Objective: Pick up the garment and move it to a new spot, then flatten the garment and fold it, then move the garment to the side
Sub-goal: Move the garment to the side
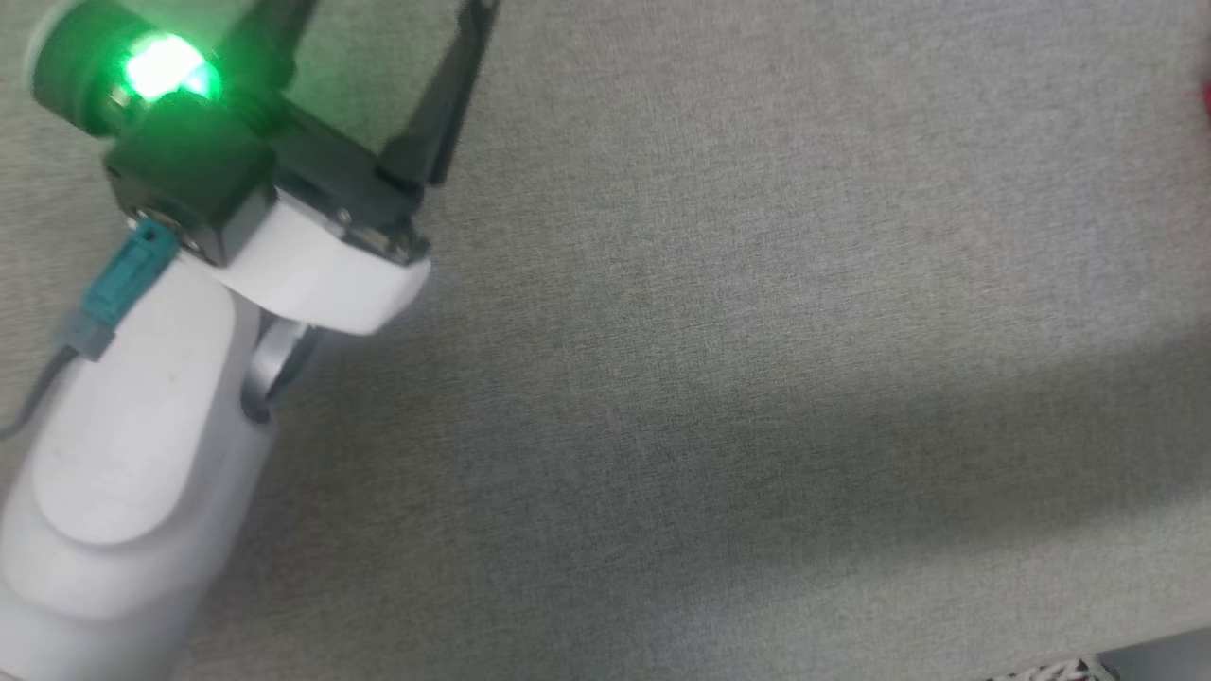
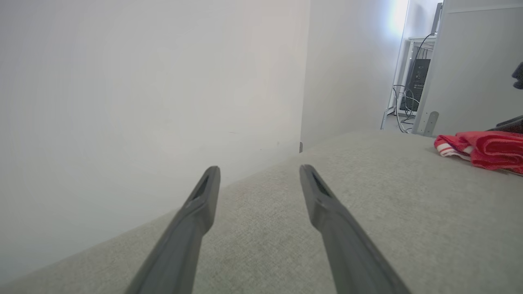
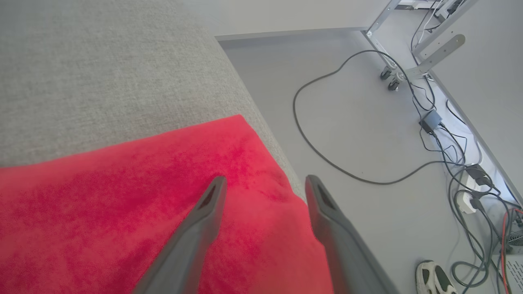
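Grey woven upholstery (image 1: 719,284) spreads before me, with a soft shadow across its near part. A plain white wall (image 2: 143,81) rises beside it on my left. Past its right edge I see pale grey floor (image 3: 359,220), a looping black cable (image 3: 294,107), a castered metal frame (image 3: 390,75) and a shoe (image 3: 433,279).

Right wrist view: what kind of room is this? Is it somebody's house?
Probably a lab or workroom, not a home. Loose cables and power adapters sprawl over a bare grey floor, beside a wheeled metal stand. The red garment lies on a plain grey fabric-covered surface.
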Available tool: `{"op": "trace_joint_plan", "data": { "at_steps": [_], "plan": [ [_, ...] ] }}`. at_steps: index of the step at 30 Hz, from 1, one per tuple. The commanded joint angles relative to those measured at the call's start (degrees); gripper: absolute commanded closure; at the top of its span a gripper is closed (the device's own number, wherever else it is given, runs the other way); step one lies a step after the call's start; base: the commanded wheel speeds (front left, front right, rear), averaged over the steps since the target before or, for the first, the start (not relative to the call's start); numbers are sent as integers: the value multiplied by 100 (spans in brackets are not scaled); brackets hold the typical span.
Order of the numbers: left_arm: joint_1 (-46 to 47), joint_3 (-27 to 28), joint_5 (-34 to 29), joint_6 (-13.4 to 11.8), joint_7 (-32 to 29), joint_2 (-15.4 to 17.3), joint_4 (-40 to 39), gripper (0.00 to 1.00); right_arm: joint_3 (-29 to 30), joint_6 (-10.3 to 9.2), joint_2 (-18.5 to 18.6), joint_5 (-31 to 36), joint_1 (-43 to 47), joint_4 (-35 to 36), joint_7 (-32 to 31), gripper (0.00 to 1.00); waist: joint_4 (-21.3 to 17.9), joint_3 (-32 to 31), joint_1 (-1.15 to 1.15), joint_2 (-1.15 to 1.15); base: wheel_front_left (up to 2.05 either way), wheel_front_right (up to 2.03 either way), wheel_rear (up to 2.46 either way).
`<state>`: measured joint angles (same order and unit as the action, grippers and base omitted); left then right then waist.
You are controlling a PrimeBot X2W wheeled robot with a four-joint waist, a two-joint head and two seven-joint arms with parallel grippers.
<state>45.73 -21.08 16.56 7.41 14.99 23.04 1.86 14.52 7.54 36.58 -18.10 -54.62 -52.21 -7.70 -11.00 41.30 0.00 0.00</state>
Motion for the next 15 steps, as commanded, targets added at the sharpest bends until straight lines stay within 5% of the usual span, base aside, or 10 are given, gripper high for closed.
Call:
{"op": "trace_joint_plan", "data": {
  "at_steps": [1,7,15],
  "plan": [
    [-160,41,-1,9,23,-61,47,0,-115,-10,56,-36,15,-38,99,0,104,-214,0,0,0,0,0],
    [-625,204,43,9,23,-291,220,0,-631,-10,106,-120,324,65,326,0,324,-729,0,0,0,0,0],
    [-1765,744,97,9,23,-730,536,0,-1426,-9,-263,-205,1050,527,990,0,776,-1734,0,0,0,0,0]
  ]
}}
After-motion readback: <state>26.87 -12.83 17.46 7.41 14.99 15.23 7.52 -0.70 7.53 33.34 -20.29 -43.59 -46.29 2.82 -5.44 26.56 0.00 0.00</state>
